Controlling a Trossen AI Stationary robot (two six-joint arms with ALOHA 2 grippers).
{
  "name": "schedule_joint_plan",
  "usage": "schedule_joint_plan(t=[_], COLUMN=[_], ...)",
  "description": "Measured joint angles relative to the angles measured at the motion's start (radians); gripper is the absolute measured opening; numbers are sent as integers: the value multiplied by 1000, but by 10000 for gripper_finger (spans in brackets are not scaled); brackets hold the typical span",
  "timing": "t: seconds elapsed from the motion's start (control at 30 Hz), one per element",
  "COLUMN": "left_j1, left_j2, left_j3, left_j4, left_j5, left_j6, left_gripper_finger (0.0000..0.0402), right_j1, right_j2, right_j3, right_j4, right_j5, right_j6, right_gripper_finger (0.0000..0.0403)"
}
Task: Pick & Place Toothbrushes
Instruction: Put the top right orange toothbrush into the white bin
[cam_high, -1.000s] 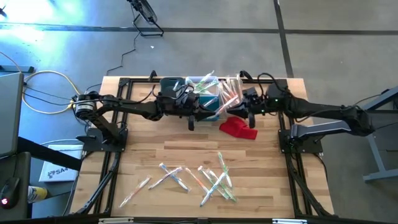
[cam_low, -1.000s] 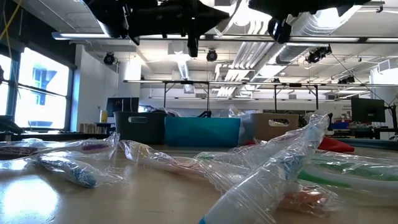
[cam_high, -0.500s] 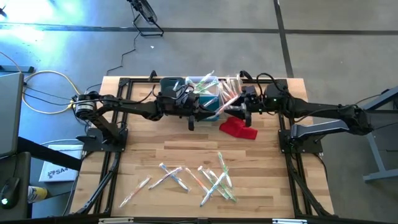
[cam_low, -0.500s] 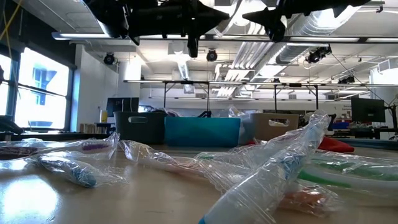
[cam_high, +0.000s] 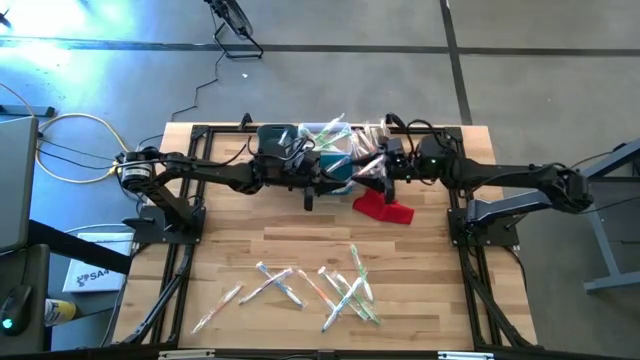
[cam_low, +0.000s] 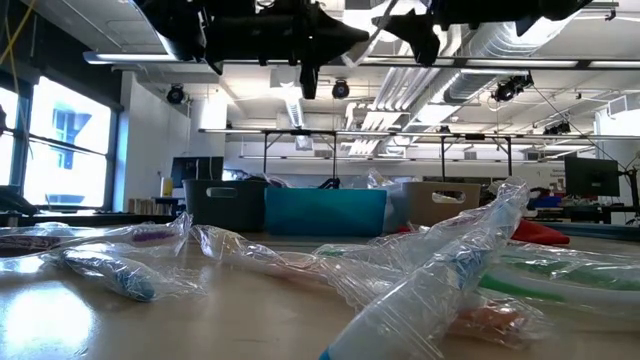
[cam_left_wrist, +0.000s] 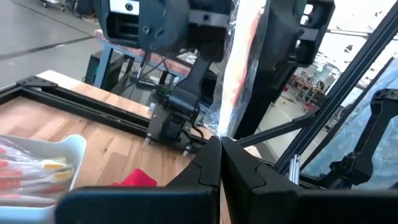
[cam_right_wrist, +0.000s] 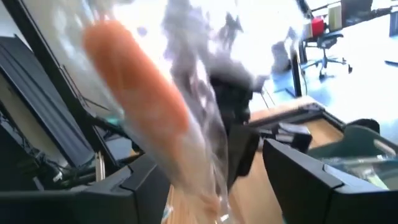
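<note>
Toothbrushes (cam_high: 335, 287): loose scatter on the near half of the table (cam_high: 440, 270), more stacked in the bins (cam_high: 335, 150) at the far edge, just beyond the red cloth (cam_high: 385, 208). Judging by looks: very light, stiff thin handle inside a crinkly clear wrapper, so slick and springy. The film will likely slide or bunch under the pads. Best to pinch across the handle mid-length, not the loose wrapper ends; several overlap, so pick an outlier.

Right gripper (cam_high: 378, 170) is over the bins, jaws spread wide. Its wrist view shows an orange-handled wrapped toothbrush (cam_right_wrist: 140, 106) right between the fingers (cam_right_wrist: 311, 180), blurred. Reads as released or dropping, not clamped; can't confirm contact.

Left gripper (cam_high: 308, 200) sits fully closed beside the bins, holding a wrapped toothbrush by its end.
</note>
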Motion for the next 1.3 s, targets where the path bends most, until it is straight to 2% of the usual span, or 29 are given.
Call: schedule_joint_plan(t=[0.2,0.53,0.7,1.0,1.3], left_j1=[0,0,0,0,0], left_j2=[0,0,0,0,0], left_j3=[0,0,0,0,0], left_j4=[-3,-3,-3,-3,-3], left_j5=[0,-2,-2,-3,-3], left_j6=[0,0,0,0,0], left_gripper_finger=[0,0,0,0,0], right_j1=[0,0,0,0,0], right_j2=[-8,-7,-7,-7,-7], right_j3=[0,0,0,0,0], right_j4=[61,65,71,71,71], right_j5=[-6,-6,-6,1,2], right_j6=[-18,-23,-33,-47,-49], right_gripper_finger=[204,85,39,44,34])
